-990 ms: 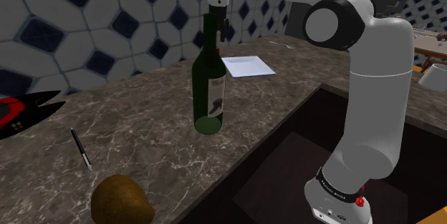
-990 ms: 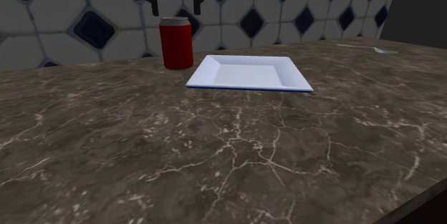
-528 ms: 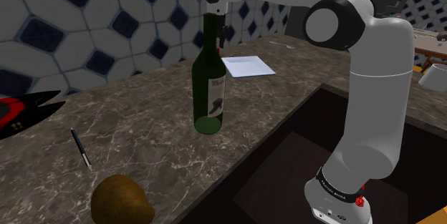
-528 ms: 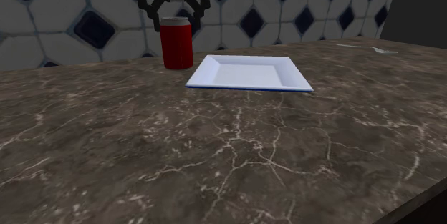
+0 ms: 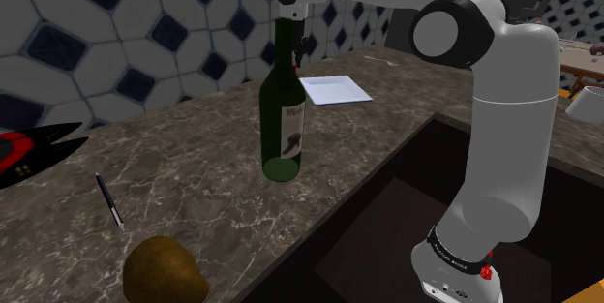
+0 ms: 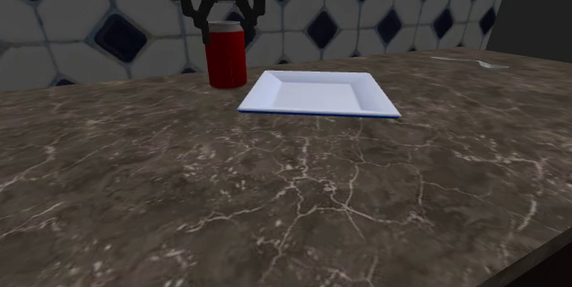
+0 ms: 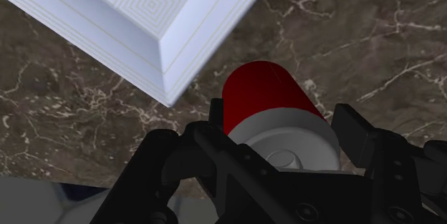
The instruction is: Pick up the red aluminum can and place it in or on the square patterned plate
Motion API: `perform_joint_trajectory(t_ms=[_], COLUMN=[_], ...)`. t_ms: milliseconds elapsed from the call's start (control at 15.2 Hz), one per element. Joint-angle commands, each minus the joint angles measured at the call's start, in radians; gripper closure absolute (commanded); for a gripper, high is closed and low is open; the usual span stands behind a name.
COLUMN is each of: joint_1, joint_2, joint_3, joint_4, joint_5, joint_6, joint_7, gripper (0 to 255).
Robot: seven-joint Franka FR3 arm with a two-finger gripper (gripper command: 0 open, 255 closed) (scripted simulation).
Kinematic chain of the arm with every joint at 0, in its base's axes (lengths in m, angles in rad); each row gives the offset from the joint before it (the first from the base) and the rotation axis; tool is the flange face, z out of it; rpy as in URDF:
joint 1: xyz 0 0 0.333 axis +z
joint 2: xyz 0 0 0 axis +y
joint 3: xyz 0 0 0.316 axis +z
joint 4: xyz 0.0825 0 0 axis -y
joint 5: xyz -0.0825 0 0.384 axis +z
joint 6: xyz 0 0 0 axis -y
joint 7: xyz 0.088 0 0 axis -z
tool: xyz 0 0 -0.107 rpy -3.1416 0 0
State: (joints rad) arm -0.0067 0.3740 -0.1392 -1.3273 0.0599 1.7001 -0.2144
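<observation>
The red can stands upright on the dark marbled counter, just off the near corner of the white square plate. My black gripper hangs straight over it, its two fingers open on either side of the can's top rim. In the wrist view the can with its grey lid sits between the fingers of the gripper, beside the plate and its fine square pattern. In the shoulder view the gripper peeks from behind a bottle, next to the plate; the can is hidden there.
A tall green glass bottle stands on the counter in front of the gripper. Nearer lie a thin pen, a brown rounded object and a red-and-black thing. A dark recess drops beside the counter. A tiled wall backs it.
The gripper came down from above the can until its fingers straddled the top, still apart and not yet closed on the can. The can and plate stayed put.
</observation>
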Motion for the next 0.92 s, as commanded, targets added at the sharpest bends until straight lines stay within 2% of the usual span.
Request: perform_joint_trajectory(t_ms=[0,462,858], joint_1=[0.0,0.0,-0.005], joint_2=[0.001,0.001,0.018], joint_3=[0.0,0.0,-0.001], joint_4=[-0.001,-0.001,0.106], joint_5=[0.0,0.0,0.002], joint_6=[0.0,0.0,-0.09], joint_7=[0.0,0.0,0.001], gripper=[255,255,255])
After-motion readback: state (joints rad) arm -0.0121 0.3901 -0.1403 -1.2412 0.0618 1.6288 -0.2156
